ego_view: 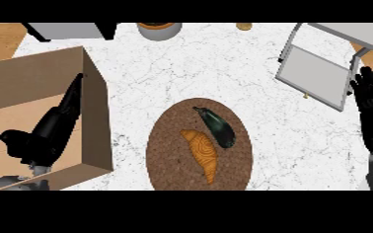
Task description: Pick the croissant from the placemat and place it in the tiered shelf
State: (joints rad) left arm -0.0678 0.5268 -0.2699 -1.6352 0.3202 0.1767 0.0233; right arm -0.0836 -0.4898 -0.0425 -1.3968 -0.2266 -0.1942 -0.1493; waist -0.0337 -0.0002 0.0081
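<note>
Placemat (164, 170) sits at the counter's near edge, roughly centred: one brown oval mat carrying one croissant (203, 153) and one dark eggplant (217, 127). Croissant lies in the mat's middle, long axis running toward the near edge; its far end touches or nearly touches the eggplant.

Left hand (45, 131) is over the open brown box (93, 128) at the counter's left edge, fingers straight, holding nothing. Right hand (363, 96) shows at the right edge, fingers up, relaxed, also empty, beside the shelf (315, 74) at the far right corner. Neither hand is near the croissant, so the pick looks not yet started.

Risks, as judged:
- Eggplant crowds the croissant's far end; a grasp coming in there could catch or shove the eggplant, or grab the wrong item.
- Mat may slide under a sideways push, dragging both items.
- Shelf appears tilted in this view with narrow tiers; a poorly aligned release could let the croissant roll off an edge.

Count: one mat, one croissant, one eggplant, one box, one shelf, two hands. Far edge also has one grey pot (159, 30).
</note>
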